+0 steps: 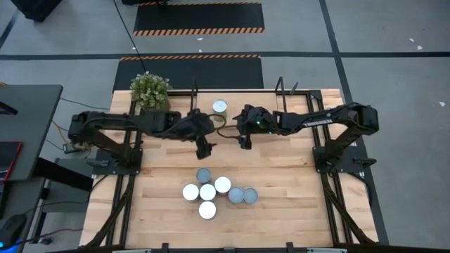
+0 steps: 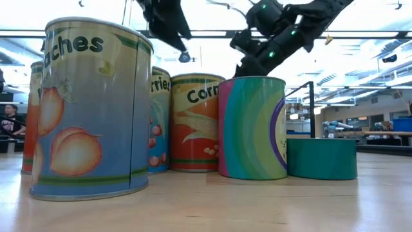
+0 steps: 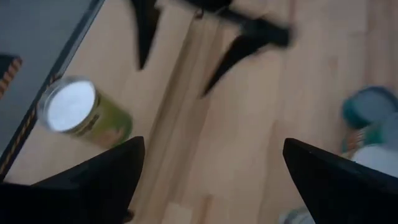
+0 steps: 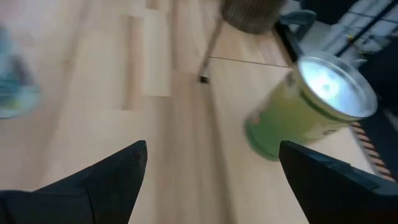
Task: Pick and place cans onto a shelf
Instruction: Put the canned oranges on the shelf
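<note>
1. Left claw (image 1: 204, 149) and right claw (image 1: 245, 141): both released and empty, at frame centre above the bench (image 1: 295, 204).
2. Green can (image 1: 220, 107): already on the shelf (image 1: 239, 98), upper centre.
3. Seven cans (image 1: 207, 192): huddled at lower centre, touching.
4. Advice: take an outer can first, since close neighbours crowd the fingers.
5. Potted plant (image 1: 149, 90): upper left, beside the shelf; place cans clear of it.

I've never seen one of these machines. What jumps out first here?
Two dark arms meet over the middle of the table, the left gripper and right gripper both open and empty. Near the front edge stands a huddle of seven cans. One green can stands alone on the shelf, beside a potted plant.
</note>
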Tool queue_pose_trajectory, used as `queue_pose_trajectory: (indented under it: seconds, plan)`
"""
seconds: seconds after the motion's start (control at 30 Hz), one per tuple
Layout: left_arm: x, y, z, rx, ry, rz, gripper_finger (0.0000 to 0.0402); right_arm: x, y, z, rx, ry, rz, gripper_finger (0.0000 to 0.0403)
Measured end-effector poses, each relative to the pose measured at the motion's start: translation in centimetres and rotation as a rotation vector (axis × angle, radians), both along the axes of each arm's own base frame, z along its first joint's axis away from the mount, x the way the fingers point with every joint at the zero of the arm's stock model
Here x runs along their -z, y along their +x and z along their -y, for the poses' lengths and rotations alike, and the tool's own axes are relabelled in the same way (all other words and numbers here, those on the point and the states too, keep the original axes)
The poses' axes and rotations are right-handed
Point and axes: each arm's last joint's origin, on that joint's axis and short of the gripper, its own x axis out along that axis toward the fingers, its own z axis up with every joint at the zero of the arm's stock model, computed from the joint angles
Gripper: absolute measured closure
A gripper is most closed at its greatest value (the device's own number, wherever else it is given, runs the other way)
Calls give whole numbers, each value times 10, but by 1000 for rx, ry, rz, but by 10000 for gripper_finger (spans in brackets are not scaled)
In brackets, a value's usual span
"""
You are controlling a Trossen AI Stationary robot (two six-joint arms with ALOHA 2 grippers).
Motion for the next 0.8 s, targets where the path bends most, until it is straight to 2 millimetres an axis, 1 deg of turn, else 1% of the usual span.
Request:
queue_pose_trajectory:
  seconds: [0.07, 0.17, 0.23, 0.3, 0.4, 0.5, 0.53, 0.6, 0.63, 0.67, 0.77, 0.8]
  plan:
    - [0, -1, 10, 22, -1, 73, 13, 2, 2, 7, 25, 10, -11, 29]
    - [5, -2, 29, 92, 37, 206, 13, -4, 4, 15, 69, 49, -41, 24]
    - [14, -8, 40, 138, 57, 252, 13, -10, 7, 18, 85, 70, -88, 20]
    - [19, -12, 49, 171, 52, 329, 13, -15, 6, 20, 96, 88, -120, 15]
    - [23, -22, 54, 185, 41, 373, 13, -17, 6, 21, 86, 103, -104, 8]
    - [25, -32, 56, 189, 44, 398, 13, -13, 6, 20, 97, 123, -119, 4]
    - [24, -34, 57, 193, 39, 430, 13, -10, 5, 20, 101, 130, -134, 3]
    - [29, -41, 60, 206, 40, 445, 13, -6, 7, 19, 113, 134, -149, 3]
    - [31, -41, 62, 211, 33, 475, 13, -4, 6, 19, 129, 135, -168, 3]
    - [34, -42, 65, 217, 26, 495, 13, -4, 5, 19, 137, 137, -175, 3]
    - [54, -48, 73, 248, 23, 481, 13, -3, 10, 20, 150, 147, -137, 3]
    - [58, -49, 74, 250, 21, 499, 13, 1, 12, 21, 151, 147, -138, 3]
